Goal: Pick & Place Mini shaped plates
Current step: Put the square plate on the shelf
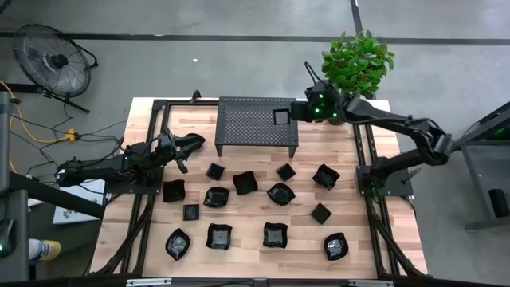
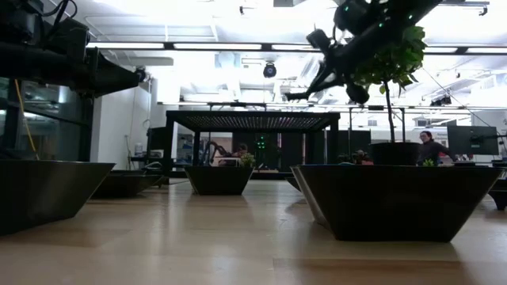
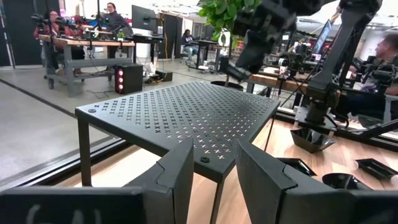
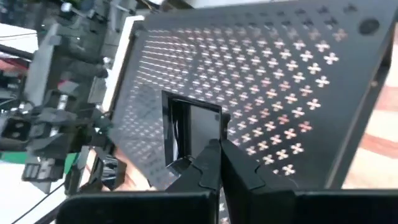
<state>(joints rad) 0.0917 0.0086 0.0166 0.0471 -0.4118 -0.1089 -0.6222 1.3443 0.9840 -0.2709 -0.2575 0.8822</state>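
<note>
Black rack point(image 1: 256, 125): one square plate point(image 1: 280, 117) over its far right corner.
Right gripper point(image 4: 216, 163): clamped on that plate.
Left gripper point(image 3: 211, 171): parted, empty, near table's left edge.
Remaining: thirteen-odd plates point(image 1: 219, 237) on table point(image 1: 143, 239).

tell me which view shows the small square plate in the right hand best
The right wrist view: the square plate is near the middle of the frame, pinched by the right hand above the rack. The high view shows it small; the other two views don't show it clearly.

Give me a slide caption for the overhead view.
Right gripper holds a small square plate over the rack; left gripper waits open.
</note>
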